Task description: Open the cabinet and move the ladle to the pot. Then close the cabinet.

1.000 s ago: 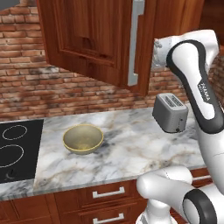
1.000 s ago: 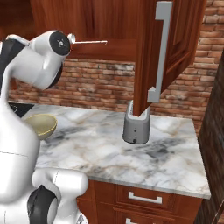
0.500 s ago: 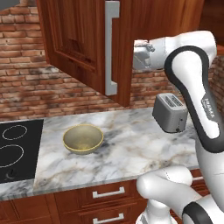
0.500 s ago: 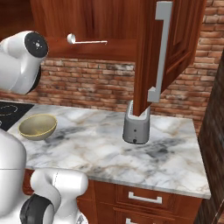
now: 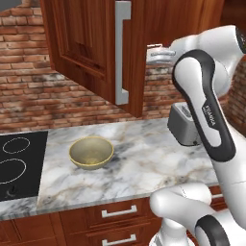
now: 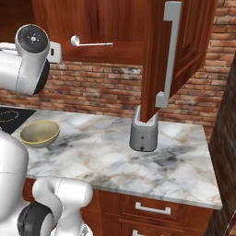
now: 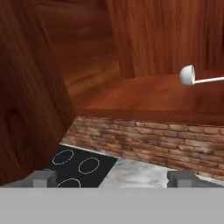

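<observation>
Ladle (image 7: 189, 75) retrieval is our concern now, because the cabinet (image 6: 115, 27) stands open. Our fingertips (image 7: 43, 178) sit wide apart at the bottom of the hand view, with nothing between them, so the gripper (image 7: 113, 179) holds nothing. Just beyond them we look across the bare wooden shelf (image 7: 148, 98) of the cabinet, where the ladle lies with its bowl at the left end and its thin handle running off to the right edge.

Over the last second the cabinet door (image 5: 96, 48) has swung much further out: its long silver handle (image 5: 122, 53) has moved from beside our hand toward the middle of the left base view, and the arm has let go and drawn away from it. We judge that the opening step is done and the reach for the ladle comes next.

The hand is raised to shelf height, level with the cabinet mouth, while the forearm (image 5: 204, 110) rises steeply from the elbow in front of the grey toaster (image 5: 183, 126). From the right base view the ladle (image 6: 91, 42) rests on the shelf well apart from the wrist (image 6: 32, 55).

We cannot find a pot with confidence; the yellowish bowl (image 5: 91, 153) on the marble counter (image 5: 144, 163) beside the black cooktop (image 5: 19, 166) may be it.
</observation>
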{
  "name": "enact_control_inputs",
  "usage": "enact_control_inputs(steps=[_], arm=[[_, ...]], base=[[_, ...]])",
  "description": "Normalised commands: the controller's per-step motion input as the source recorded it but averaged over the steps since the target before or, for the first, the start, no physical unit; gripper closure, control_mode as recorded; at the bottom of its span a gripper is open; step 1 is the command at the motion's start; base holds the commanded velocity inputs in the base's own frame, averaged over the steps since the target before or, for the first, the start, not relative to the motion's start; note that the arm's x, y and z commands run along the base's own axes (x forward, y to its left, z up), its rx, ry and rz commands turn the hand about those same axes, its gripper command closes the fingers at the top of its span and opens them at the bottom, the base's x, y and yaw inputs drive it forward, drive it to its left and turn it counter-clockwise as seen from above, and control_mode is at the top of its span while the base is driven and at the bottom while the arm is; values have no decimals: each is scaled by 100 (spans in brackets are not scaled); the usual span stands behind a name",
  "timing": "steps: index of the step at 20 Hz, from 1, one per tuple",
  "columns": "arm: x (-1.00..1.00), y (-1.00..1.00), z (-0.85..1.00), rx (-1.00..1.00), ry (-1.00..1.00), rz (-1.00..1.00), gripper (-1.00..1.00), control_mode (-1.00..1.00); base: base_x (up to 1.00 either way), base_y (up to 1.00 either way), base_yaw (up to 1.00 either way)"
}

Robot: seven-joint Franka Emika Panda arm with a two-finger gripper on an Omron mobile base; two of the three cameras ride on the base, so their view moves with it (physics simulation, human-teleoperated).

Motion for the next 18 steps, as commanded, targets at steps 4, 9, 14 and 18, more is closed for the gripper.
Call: enact_control_inputs(steps=[4,9,14,18], arm=[[53,-60,3,-15,-1,-32,-100,-100],[59,-13,3,-1,0,-23,-100,-100],[74,2,0,0,0,-14,-100,-100],[83,1,0,0,1,-10,-100,-100]], base=[[0,0,0],[0,0,0],[0,0,0],[0,0,0]])
